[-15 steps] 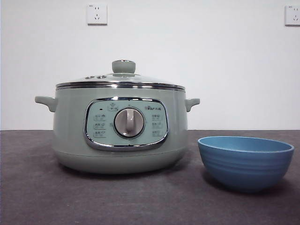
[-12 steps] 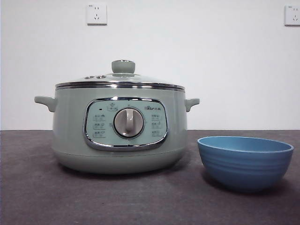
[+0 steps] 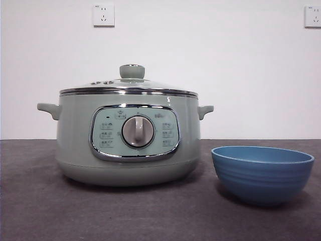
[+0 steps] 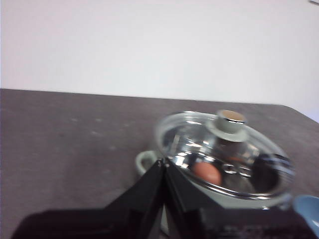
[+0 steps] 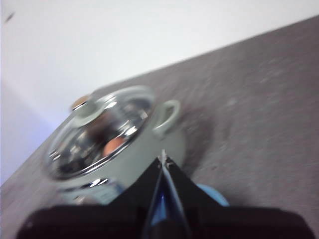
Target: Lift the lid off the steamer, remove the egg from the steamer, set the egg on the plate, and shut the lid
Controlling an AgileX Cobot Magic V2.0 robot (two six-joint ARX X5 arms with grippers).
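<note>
**On the tabletop, lid on, both arms aloft**

Across the dark tabletop (image 3: 40,211) we find the steamer (image 3: 75,135) standing left of centre, its dial panel facing us. The lid (image 3: 150,85) sits seated on the rim, knob upright, so step one looks not yet begun.

Just beside the steamer, apart from it, stands the plate (image 3: 262,173), bare inside. We judge it was set close so the egg has a short carry.

Through the glass, both wrist views show the egg (image 4: 207,173) lying inside the pot.

Our left gripper (image 4: 164,167) hangs well above and off to one side of the steamer, jaws pressed together, holding nothing. Our right gripper (image 5: 163,160) hangs off the other side, jaws likewise closed and empty. Neither touches anything; neither shows in the front view.

Next, we judge, one gripper must spread its jaws over the knob.
</note>
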